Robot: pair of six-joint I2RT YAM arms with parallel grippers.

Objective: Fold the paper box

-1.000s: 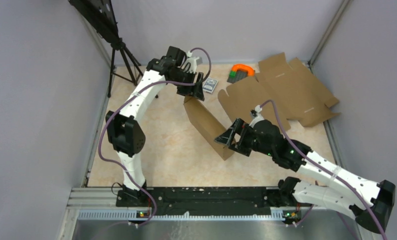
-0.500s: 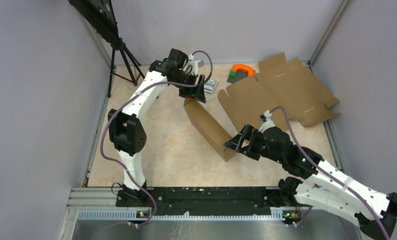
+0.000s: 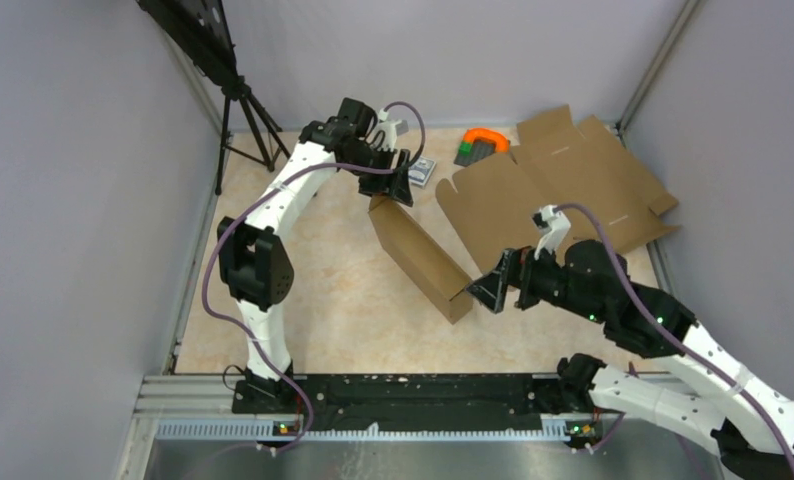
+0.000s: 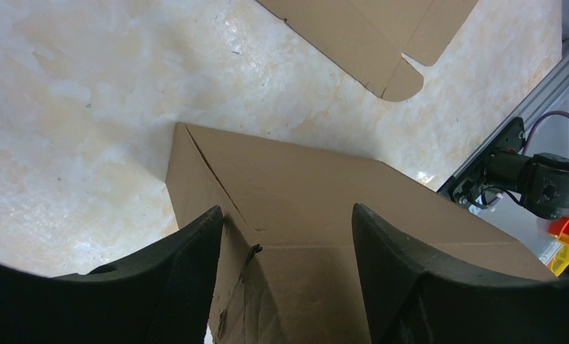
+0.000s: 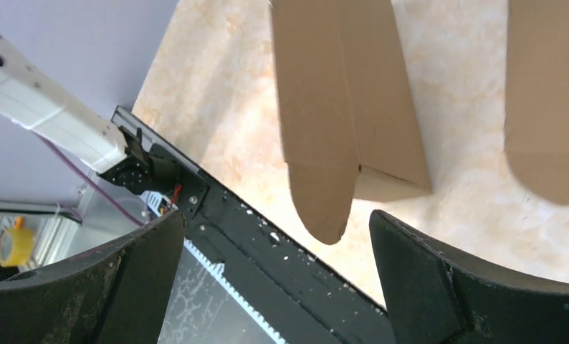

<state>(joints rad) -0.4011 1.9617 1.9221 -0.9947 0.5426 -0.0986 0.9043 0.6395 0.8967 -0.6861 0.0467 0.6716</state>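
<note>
The paper box (image 3: 418, 250) is a long, narrow brown cardboard form running diagonally across the middle of the table. My left gripper (image 3: 398, 190) sits at its far end. In the left wrist view the box's end (image 4: 324, 186) fills the gap between the fingers (image 4: 174, 279), which press on its two sides. My right gripper (image 3: 488, 285) hovers just right of the box's near end, jaws wide apart and holding nothing. In the right wrist view a rounded tab (image 5: 324, 204) sticks out from that near end of the box (image 5: 346, 107), ahead of the open gripper (image 5: 276, 215).
A second flat cardboard blank (image 3: 563, 185) lies spread at the back right. An orange and green object (image 3: 481, 143) and a small grey card pack (image 3: 422, 170) lie near the back wall. A tripod (image 3: 243, 120) stands at the back left. A black rail (image 3: 413, 390) runs along the near edge.
My right gripper has drawn back to the right, off the box's near end, staying open. The left gripper and the box have barely moved.
</note>
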